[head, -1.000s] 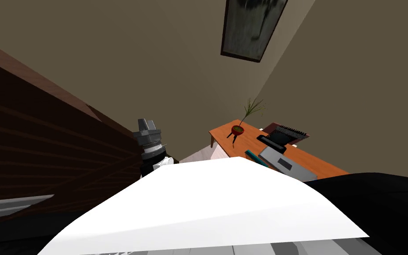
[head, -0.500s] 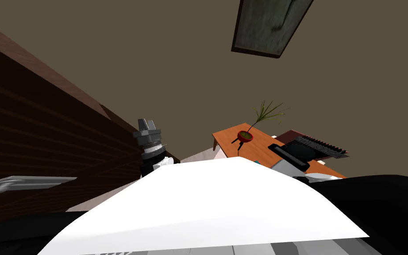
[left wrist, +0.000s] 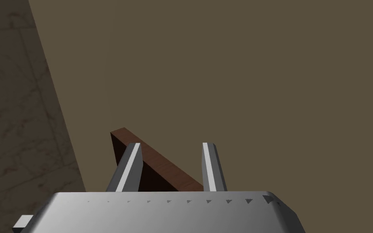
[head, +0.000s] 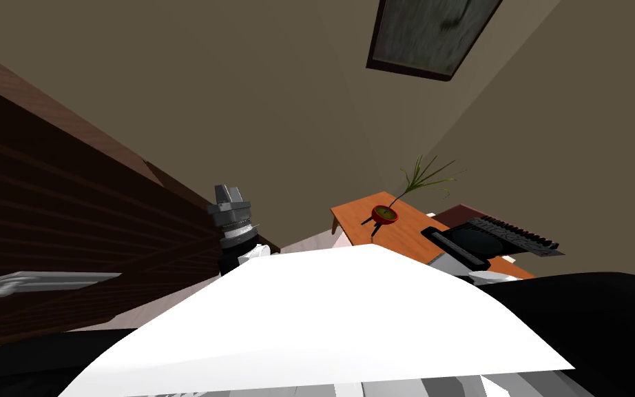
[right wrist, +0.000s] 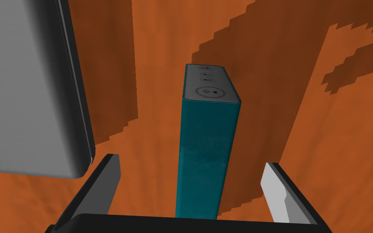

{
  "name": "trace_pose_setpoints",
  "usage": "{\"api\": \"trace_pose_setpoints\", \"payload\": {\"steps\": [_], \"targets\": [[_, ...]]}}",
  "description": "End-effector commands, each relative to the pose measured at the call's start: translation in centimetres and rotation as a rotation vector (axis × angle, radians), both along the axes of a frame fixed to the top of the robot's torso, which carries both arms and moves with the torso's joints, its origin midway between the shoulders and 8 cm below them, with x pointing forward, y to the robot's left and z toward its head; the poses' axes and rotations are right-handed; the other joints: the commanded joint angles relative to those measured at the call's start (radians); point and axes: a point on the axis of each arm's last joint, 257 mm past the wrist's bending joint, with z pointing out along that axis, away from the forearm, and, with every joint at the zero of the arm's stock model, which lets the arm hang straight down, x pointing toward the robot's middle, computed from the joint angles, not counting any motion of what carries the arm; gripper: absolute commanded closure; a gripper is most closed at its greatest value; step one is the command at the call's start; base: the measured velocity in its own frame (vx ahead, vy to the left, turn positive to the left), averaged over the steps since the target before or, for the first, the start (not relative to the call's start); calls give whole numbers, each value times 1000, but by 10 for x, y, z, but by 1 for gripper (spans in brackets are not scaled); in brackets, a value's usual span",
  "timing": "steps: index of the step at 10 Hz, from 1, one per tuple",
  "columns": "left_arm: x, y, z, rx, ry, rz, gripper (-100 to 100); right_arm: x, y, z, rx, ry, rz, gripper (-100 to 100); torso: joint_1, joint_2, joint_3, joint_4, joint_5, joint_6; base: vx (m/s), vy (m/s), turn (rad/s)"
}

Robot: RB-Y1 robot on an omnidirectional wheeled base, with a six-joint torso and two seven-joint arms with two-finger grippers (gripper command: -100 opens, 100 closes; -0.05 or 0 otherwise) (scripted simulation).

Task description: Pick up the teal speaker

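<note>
Speaker (right wrist: 208, 133) on orange desk (right wrist: 343, 141), ahead of spread right pincer (right wrist: 190, 162) | grey slab (right wrist: 28, 89) beside

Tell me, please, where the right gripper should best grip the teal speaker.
Probably the two long flanks of the teal speaker, short of the grey button panel. It is a narrow box centred ahead of the open jaws of the right gripper, so come straight ahead, clear of the grey slab.

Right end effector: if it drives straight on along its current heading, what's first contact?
Most likely the teal speaker, standing on the orange table and centred ahead of the open jaws of the right end effector. Its near part looks still beyond their tips; exact depth is unclear.
</note>
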Motion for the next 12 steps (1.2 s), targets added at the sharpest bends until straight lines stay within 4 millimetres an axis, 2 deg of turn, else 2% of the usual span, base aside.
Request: {"api": "trace_pose_setpoints", "payload": {"steps": [1, 2, 3, 7, 8, 9, 10, 11, 12], "targets": [[0, 0, 0, 0, 0, 0, 0, -1, 5, -9, -1, -4, -4, -100, 0, 0, 0, 0, 0, 0, -26, -46, 34], [0, 0, 0, 0, 0, 0, 0, 0, 2, -5, -1, -3, -3, -100, 0, 0, 0, 0, 0, 0, -11, -20, 8], [0, 0, 0, 0, 0, 0, 0, 0, 2, -5, -2, -3, -3, 100, 1, 0, 0, 0, 0, 0, 0, 0, 0], [0, 0, 0, 0, 0, 0, 0, -1, 4, -6, 3, -2, -3, 100, 0, -1, -1, 0, 0, 0, 0, 0, 0], [0, 0, 0, 0, 0, 0, 0, -1, 4, -6, 3, -2, -3, 0, 0, -1, -1, 0, 0, 0, 0, 0, 0], [0, 0, 0, 0, 0, 0, 0, 0, -4, 4, -2, 3, 2, 100, 1, -1, -1, 0, 0, 0, 17, 35, -52], [0, 0, 0, 0, 0, 0, 0, 1, -9, 12, -2, 7, 6, 100, 3, -2, -1, 0, 2, 0, 29, 54, -66], [0, 0, 0, 0, 0, 0, 0, 1, -7, 8, -3, 4, 4, 100, 5, -3, -2, -1, 2, 1, 12, 24, -17], [0, 0, 0, 0, 0, 0, 0, 0, -7, 8, -3, 5, 5, 0, 3, -2, -1, 0, 1, 0, 0, 0, 0]]}}
